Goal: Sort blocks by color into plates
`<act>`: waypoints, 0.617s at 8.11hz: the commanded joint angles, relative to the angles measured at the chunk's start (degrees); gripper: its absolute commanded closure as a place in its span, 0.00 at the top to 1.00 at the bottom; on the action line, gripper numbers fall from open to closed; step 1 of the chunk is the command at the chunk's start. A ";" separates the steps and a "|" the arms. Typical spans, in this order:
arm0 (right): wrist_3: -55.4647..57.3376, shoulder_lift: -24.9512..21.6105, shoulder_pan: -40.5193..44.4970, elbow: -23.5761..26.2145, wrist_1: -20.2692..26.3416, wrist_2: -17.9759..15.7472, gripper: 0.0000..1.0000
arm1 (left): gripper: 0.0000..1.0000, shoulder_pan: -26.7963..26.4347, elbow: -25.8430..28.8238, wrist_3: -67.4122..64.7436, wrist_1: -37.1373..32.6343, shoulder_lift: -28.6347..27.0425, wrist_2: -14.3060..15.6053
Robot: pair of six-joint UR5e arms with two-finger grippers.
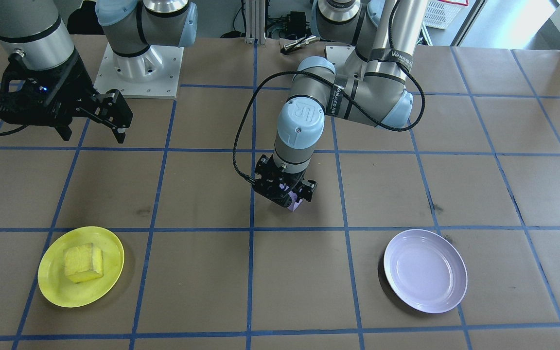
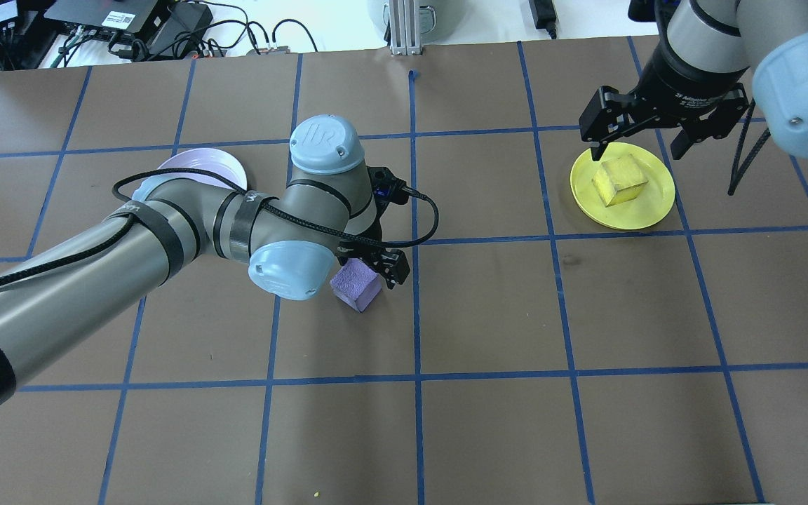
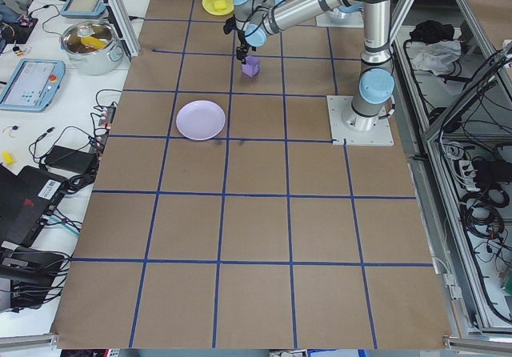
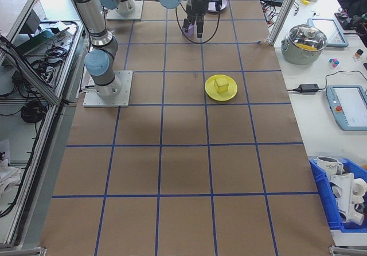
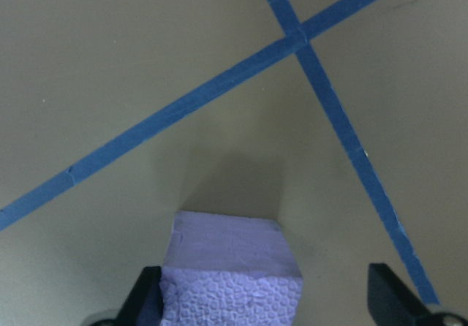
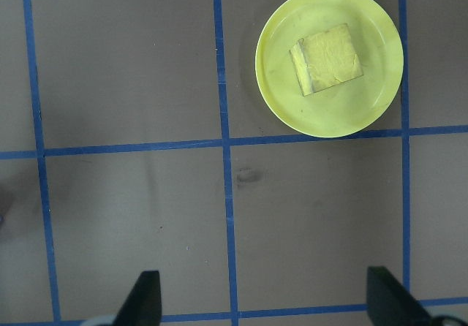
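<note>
Brown paper crossed by blue tape lines covers the table (image 1: pixel 202 184), with cables and equipment along its edges.

At the centre of the front-facing view the left gripper (image 1: pixel 287 197) points down at the paper with the purple block (image 1: pixel 295 203) between its fingers. In the left wrist view the block (image 5: pixel 230 282) sits at the bottom middle of the frame, against the finger (image 5: pixel 142 297) at lower left, while the finger at lower right stands clear of it, so the jaws are spread wide and not clamped on it. From overhead the block (image 2: pixel 355 283) lies on the paper just below the gripper (image 2: pixel 376 263), near the frame's middle.

Further out, the lavender plate (image 1: pixel 425 270) lies at lower right of the front-facing view, well apart from the block and with nothing on it.

Across the table, the right gripper (image 2: pixel 639 140) hangs above the surface with fingers spread wide and nothing between them. The yellow plate (image 2: pixel 649 203) lies near it in the upper right of the overhead view, and the yellow block (image 2: pixel 619 180) rests on that plate.
</note>
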 commanded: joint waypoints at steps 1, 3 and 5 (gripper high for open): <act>0.02 0.39 0.25 0.06 0.01 0.17 1.00 | 0.97 -0.12 -0.25 0.85 0.09 0.44 0.06; -0.06 0.39 0.25 0.06 0.10 0.08 1.00 | 0.98 -0.21 -0.25 0.94 0.00 0.35 0.32; -0.06 0.39 0.25 0.06 0.10 0.26 1.00 | 0.97 -0.21 -0.33 4.78 -0.08 0.26 1.37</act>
